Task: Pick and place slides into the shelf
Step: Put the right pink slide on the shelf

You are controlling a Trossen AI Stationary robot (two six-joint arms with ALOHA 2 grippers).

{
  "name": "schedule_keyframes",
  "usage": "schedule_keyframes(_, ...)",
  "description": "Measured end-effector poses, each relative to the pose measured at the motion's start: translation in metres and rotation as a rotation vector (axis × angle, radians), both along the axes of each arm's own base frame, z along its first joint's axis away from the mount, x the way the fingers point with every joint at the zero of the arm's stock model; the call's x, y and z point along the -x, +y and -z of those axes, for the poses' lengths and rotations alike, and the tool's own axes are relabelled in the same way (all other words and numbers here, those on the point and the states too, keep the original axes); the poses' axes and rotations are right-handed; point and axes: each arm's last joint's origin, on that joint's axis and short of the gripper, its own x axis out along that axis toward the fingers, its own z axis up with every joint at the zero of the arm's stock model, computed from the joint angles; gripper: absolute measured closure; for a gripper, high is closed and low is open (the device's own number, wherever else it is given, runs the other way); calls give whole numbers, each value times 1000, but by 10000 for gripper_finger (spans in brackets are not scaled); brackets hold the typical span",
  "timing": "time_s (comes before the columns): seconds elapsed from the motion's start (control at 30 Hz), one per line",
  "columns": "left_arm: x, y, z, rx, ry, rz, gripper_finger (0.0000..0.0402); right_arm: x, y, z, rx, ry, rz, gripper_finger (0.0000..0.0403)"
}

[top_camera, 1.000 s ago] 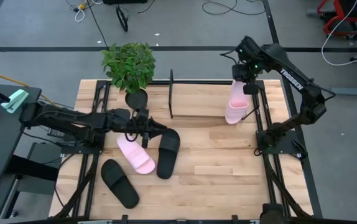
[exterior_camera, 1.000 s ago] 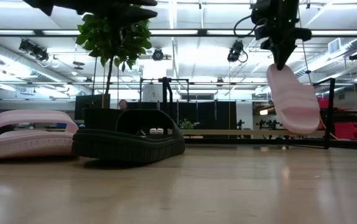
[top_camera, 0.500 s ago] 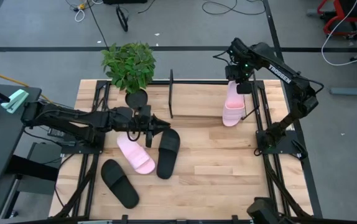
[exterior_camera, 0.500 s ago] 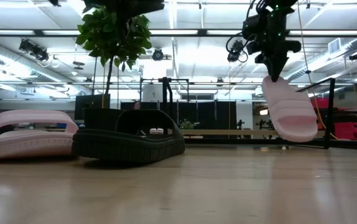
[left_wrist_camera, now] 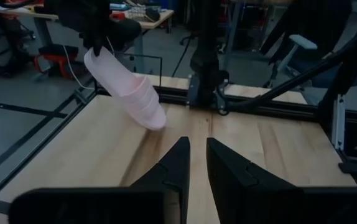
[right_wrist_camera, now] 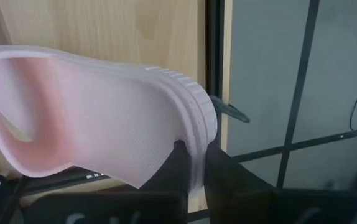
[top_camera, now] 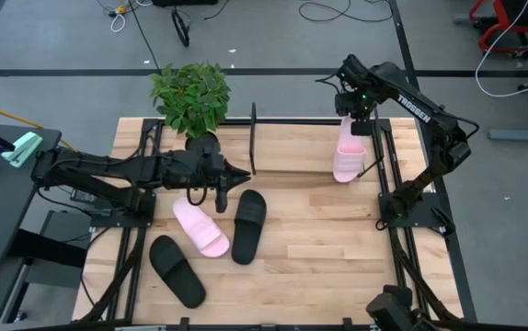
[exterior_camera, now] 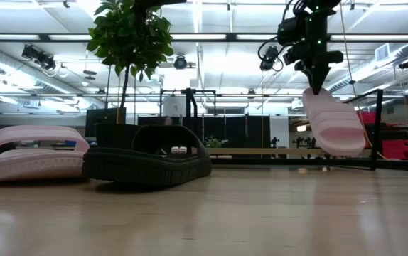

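Right gripper (top_camera: 350, 124) reaching in from the far right corner of the light wooden bench (top_camera: 319, 257), arm bent sharply at the elbow, wrist pointed down. Jaws pinched tight on the heel rim of a light pink rubber slide sandal (top_camera: 348, 154), which hangs below them, toe lowest, tilted, clear of the bench top in the low view. Fingers (right_wrist_camera: 178, 163) pressed on either side of the ribbed sole edge in the right wrist view.

Low shelf of thin black metal end frames and pale wooden base (top_camera: 296, 156) lying directly under the hanging sandal; one upright frame well off to the side of the jaws, the other just beside them. Whether the toe touches the shelf base: cannot tell.

Left gripper (top_camera: 238, 174) stretched out level across the bench from the left side, arm nearly straight, hovering near the left-hand shelf frame. Jaws close together with only a narrow gap, holding nothing, as seen in the left wrist view.

Just below and beside those jaws: a second light pink slide sandal (top_camera: 200, 228) and a black slide sandal (top_camera: 249, 225) side by side on the bench; another black slide sandal (top_camera: 177, 270) farther off, near the front left.

Green leafy potted plant (top_camera: 191, 97) behind the left jaws, its dark pot partly covered by the arm. Left arm mostly cut off at the top edge of the low view.
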Motion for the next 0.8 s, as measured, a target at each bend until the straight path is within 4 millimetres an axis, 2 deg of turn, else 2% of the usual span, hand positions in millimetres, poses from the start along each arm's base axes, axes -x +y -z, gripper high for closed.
schedule_keyframes(0.3,0,0,0,-43,6,9,345,0,-2,2,10,18,14,378)
schedule_keyframes(0.8,0,1,0,-89,13,-10,350,-10,-24,28,26,102,146,380)
